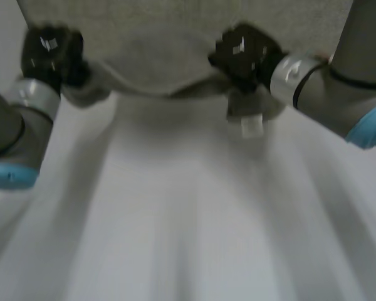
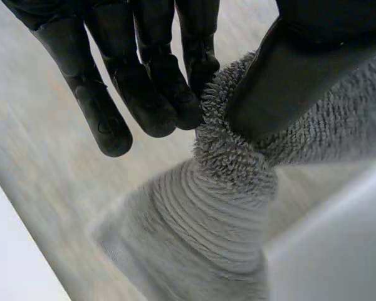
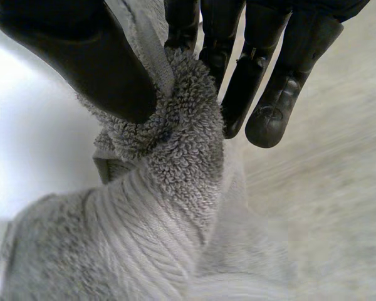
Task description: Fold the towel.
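A grey terry towel (image 1: 175,37) hangs from my two hands well above the white table (image 1: 188,238), its lower edge sagging between them. My left hand (image 1: 50,53) holds the left corner. In the left wrist view, the thumb (image 2: 282,81) pinches a bunched fold of towel (image 2: 213,219) against the fingers (image 2: 144,100). My right hand (image 1: 244,53) holds the right corner. In the right wrist view, the thumb (image 3: 81,56) and fingers (image 3: 263,94) squeeze a bunch of towel (image 3: 163,207).
A small pale tag (image 1: 250,125) hangs from the towel just below my right hand. Bare white table stretches from the lifted towel to the near side. Both forearms come in from the sides.
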